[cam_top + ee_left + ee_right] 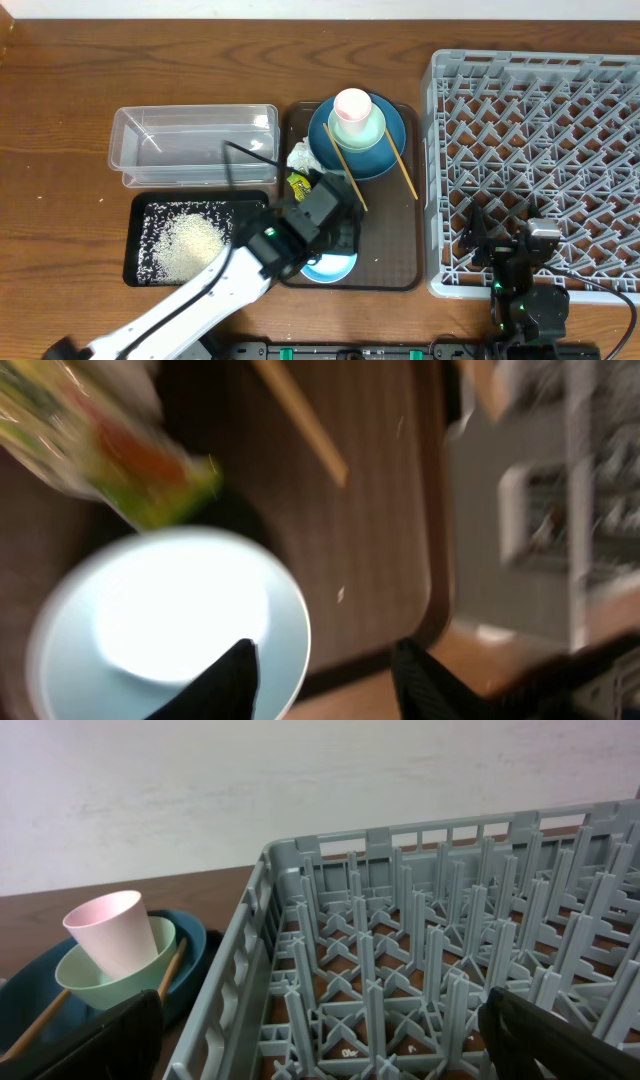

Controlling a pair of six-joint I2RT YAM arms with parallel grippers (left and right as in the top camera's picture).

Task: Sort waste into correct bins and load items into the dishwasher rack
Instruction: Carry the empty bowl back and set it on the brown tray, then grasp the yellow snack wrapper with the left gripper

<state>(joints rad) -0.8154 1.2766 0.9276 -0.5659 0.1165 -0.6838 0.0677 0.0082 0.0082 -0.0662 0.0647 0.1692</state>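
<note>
Pale blue-white bowl [330, 267] sits on the brown tray's [385, 250] near edge, seen from overhead, under my left hand [338, 235]. Left wrist: its 2 fingers [225, 680] stand apart astride the bowl's rim, snack wrapper [120, 460] just beyond. Right wrist: my right hand [325, 1050] gapes wide over the dishwasher rack [400, 940].

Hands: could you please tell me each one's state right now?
Left hand: open, holding nothing, over the pale blue bowl.
Right hand: open, holding nothing.
</note>
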